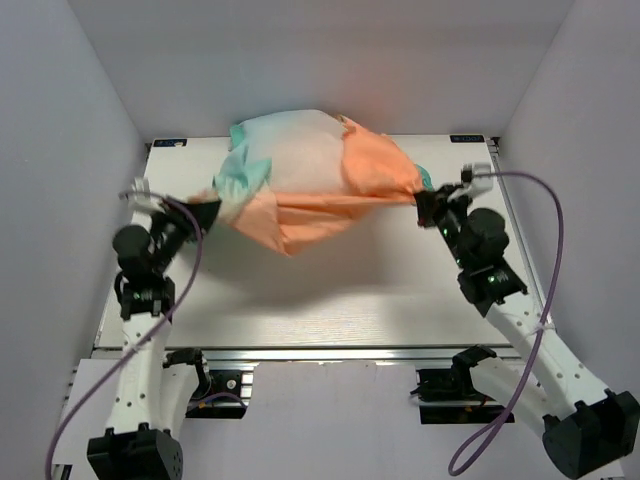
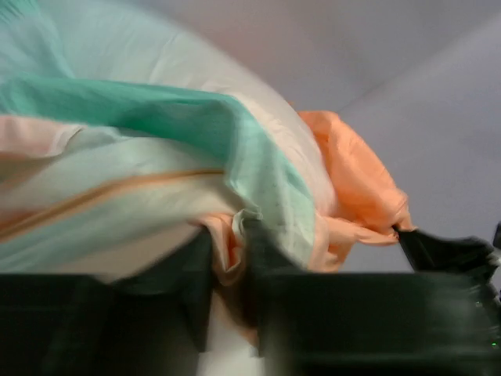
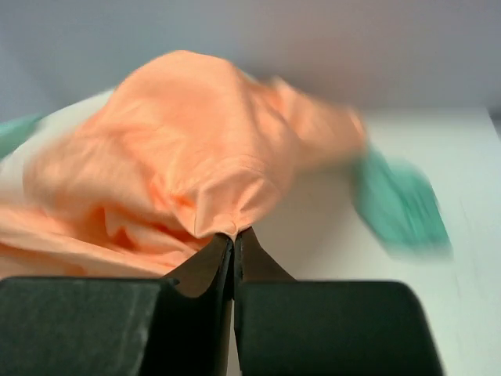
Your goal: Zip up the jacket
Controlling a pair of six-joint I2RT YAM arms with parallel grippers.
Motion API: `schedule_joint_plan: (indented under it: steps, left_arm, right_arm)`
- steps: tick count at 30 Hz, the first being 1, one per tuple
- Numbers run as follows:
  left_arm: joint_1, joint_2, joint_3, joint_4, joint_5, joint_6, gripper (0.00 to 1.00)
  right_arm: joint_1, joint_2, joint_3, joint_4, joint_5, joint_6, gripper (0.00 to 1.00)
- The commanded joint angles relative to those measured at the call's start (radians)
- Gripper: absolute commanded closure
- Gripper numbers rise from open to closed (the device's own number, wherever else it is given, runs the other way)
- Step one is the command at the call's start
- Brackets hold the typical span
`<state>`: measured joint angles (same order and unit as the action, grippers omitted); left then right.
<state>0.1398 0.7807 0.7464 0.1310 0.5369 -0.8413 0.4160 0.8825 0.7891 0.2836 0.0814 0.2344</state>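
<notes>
Orange-teal jacket (image 1: 310, 175) stretches between both jaws, pinched in the right while the left opens.

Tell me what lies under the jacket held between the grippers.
Only bare white table shows below the jacket, which hangs between the left gripper and right gripper. The table's far part behind the cloth is partly hidden from view.
</notes>
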Motion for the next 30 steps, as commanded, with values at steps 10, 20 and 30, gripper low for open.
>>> schedule_joint_plan:
  steps: [10, 20, 30]
  left_arm:
    - [-0.121, -0.239, -0.240, -0.614, -0.078, 0.128, 0.02]
    - [-0.121, 0.174, -0.042, -0.501, -0.238, 0.125, 0.02]
    - [-0.166, 0.647, 0.214, -0.508, -0.342, 0.110, 0.02]
  right_arm:
    - [-0.045, -0.156, -0.157, -0.719, 0.724, 0.347, 0.54]
    - [-0.017, -0.057, -0.013, -0.723, 0.227, 0.230, 0.11]
    - [0.499, 0.355, -0.036, -0.543, 0.208, 0.302, 0.11]
